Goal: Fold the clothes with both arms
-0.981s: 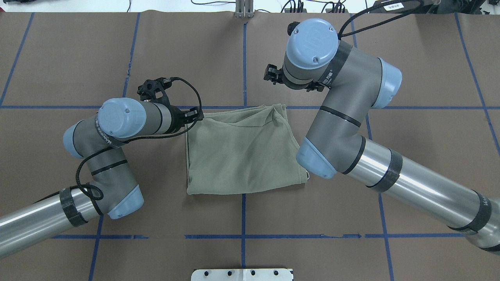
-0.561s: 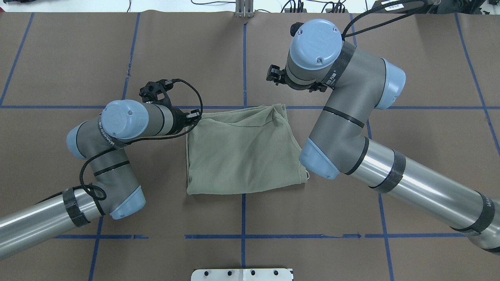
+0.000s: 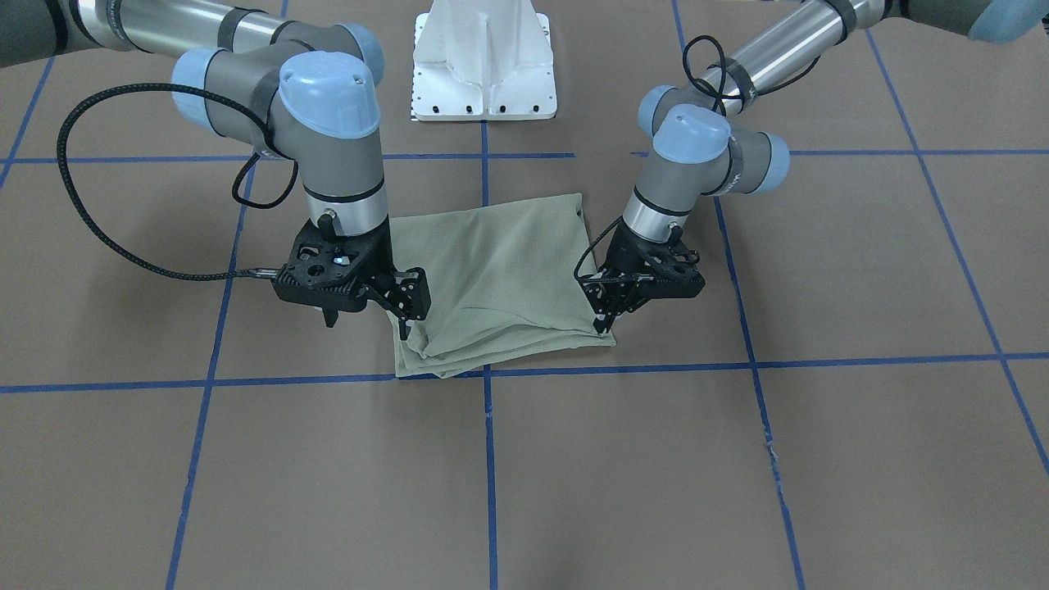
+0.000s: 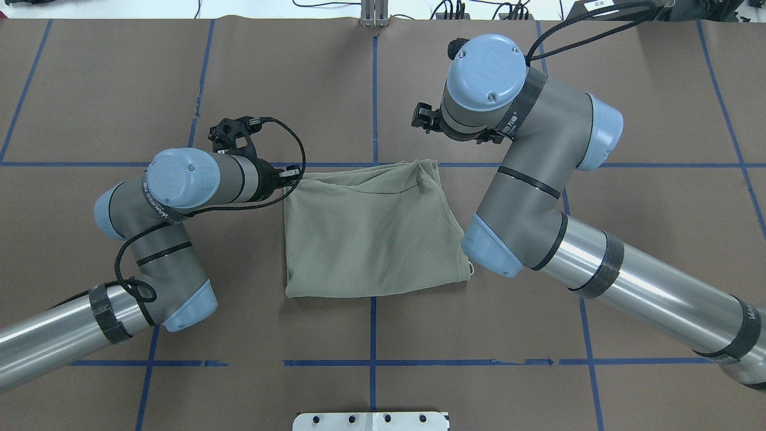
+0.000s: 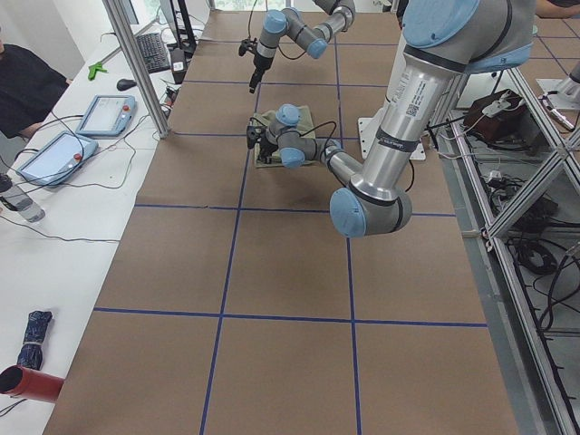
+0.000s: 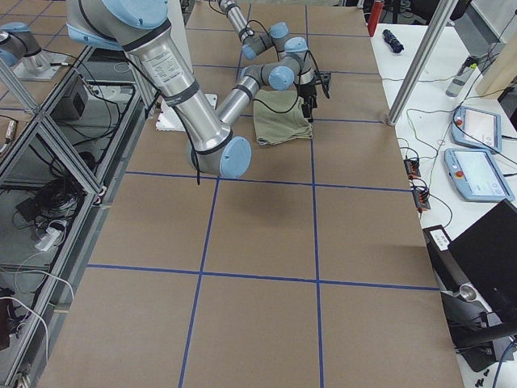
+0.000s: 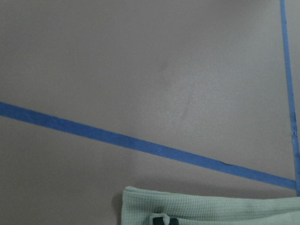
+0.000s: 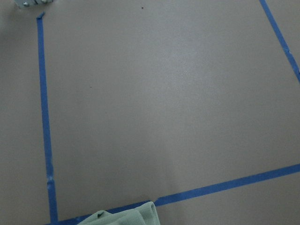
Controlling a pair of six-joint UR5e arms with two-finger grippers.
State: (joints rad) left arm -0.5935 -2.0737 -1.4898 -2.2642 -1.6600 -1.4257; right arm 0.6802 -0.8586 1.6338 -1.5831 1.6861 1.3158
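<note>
Shirt (image 4: 371, 239) flat on table (image 4: 508, 335)

Our two arms: silver tube, grey joints, pale blue caps.
Our left arm (image 4: 170, 269) and right arm (image 4: 526, 203) share one build: polished silver tubes ringed with black bands, matte grey joint housings, and round light blue caps (image 4: 486, 64) dotted with small screws. We carry white lettering on a black strap beside each wrist cap, and braided black cables (image 3: 61, 156) loop off our wrists. Our left end effector (image 3: 605, 321) and right end effector (image 3: 406, 315) are black ribbed claws. Our pedestal (image 3: 483, 57) is white metal with dark bolt holes.
</note>
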